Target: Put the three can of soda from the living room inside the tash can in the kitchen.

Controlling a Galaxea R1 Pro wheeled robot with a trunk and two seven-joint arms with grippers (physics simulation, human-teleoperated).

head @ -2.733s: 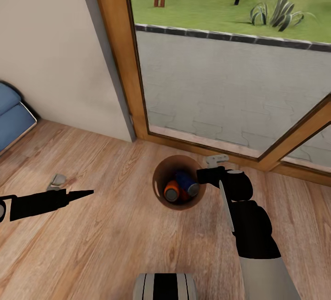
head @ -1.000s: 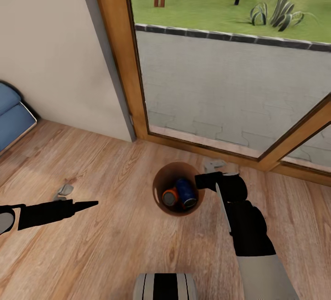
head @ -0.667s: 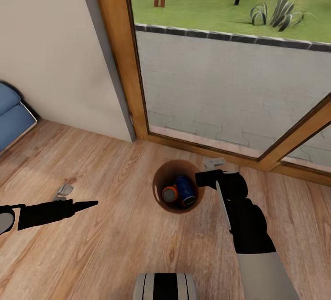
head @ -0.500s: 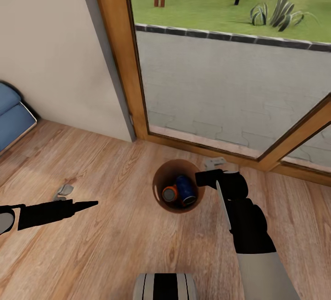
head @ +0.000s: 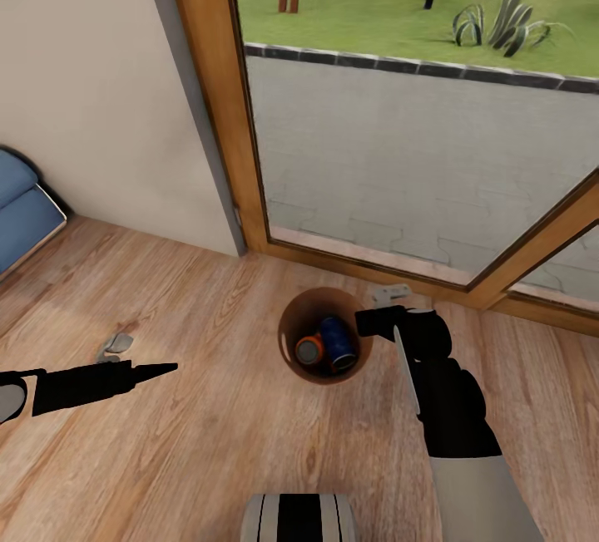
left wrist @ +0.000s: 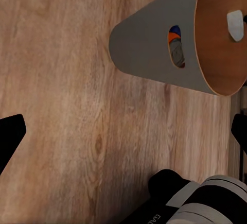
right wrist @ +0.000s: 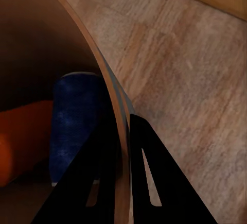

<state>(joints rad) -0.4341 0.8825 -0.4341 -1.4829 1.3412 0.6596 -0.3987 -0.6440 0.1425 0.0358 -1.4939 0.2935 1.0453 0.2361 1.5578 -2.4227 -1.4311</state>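
The tash can [head: 289, 341], dark grey outside and tan inside, stands on the wood floor in front of the glass door. It holds cans of soda, an orange one [head: 310, 350] and a dark blue one [head: 337, 344]. My right gripper [head: 372, 322] is shut on its right rim. In the right wrist view one of the fingers [right wrist: 98, 183] is inside the tash can wall [right wrist: 110, 95] and the other outside, beside the blue can [right wrist: 74, 126]. My left gripper [head: 166, 369] hangs open to the left, apart from the tash can [left wrist: 149, 44]. A side hole shows a can [left wrist: 175, 34].
The wood-framed glass door [head: 216, 110] and its sill [head: 358, 263] run close behind the bin. A beige wall [head: 91, 93] and a blue sofa [head: 21, 201] are at the left. My base [head: 299, 517] is at the near edge, with open wood floor [head: 208, 442] around it.
Since the earliest frame the cans have rolled inside the bin and my left arm has sunk slightly. Over the last second the bin and right gripper crept a touch right.
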